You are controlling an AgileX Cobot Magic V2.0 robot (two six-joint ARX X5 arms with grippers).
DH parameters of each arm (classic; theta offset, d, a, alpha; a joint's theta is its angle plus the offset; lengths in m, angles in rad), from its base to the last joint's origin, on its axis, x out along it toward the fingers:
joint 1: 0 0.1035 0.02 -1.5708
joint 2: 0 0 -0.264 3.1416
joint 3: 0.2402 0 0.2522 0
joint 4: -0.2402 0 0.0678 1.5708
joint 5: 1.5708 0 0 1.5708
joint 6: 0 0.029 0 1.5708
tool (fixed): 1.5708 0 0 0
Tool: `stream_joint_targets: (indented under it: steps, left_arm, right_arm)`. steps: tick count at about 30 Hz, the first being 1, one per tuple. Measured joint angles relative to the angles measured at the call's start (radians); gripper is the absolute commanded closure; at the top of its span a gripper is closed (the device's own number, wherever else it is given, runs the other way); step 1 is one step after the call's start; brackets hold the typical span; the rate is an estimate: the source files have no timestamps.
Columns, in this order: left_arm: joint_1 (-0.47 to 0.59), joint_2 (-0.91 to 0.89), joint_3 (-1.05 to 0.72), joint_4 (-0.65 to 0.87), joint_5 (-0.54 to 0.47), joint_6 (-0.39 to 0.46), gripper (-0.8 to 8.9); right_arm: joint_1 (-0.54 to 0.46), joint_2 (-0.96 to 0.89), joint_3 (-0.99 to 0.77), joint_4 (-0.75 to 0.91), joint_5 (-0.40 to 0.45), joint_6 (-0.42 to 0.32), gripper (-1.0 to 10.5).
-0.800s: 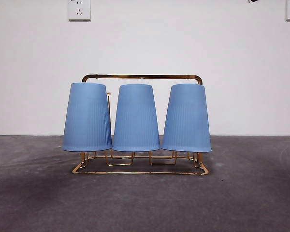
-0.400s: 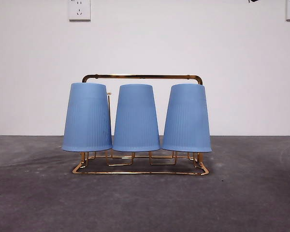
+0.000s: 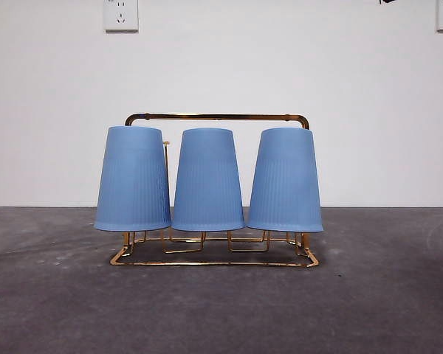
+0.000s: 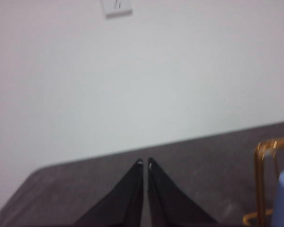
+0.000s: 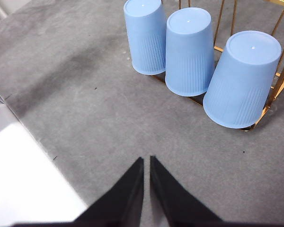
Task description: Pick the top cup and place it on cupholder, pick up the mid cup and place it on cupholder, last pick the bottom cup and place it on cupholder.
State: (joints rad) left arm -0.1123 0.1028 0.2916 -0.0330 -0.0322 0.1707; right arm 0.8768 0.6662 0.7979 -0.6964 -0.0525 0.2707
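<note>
We see three cups (image 3: 207, 179) upside down on the cupholder (image 3: 215, 116); they look light, thin and slippery, best pinched at the rim. Both the left gripper (image 4: 144, 163) and right gripper (image 5: 146, 159) have jaws together, well clear.

we take this for a test room or lab bench, not a home. the table (image 3: 384, 295) wears a plain dark grey mat, and behind it rises a bare white wall (image 3: 52, 110) with only two white power sockets (image 3: 121, 15) set high up. a gold wire rack (image 3: 215, 116) with three matching blue cups (image 3: 207, 181) upside down on it stands alone, staged in the middle, and black robot jaws show in both wrist views.
</note>
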Motion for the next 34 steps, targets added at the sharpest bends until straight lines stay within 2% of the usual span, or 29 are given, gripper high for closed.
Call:
stream_joint_targets:
  steps: [8,19,28,34]
  left_arm:
    - [0.021,-0.096,-0.155,-0.018,0.000,-0.025,8.05]
    - [0.023,-0.098,-0.259,-0.043,-0.003,-0.028,8.05]
    - [0.023,-0.099,-0.259,-0.114,-0.003,-0.032,8.05]
    - [0.023,-0.098,-0.259,-0.143,-0.003,-0.065,8.05]
  right_arm:
    - [0.000,0.000,0.000,0.000,0.000,0.000,9.3]
    - [0.000,0.000,0.000,0.000,0.000,0.000,9.3]
    - [0.000,0.000,0.000,0.003,0.000,0.000,9.3]
    - [0.000,0.000,0.000,0.004,0.000,0.000,9.3]
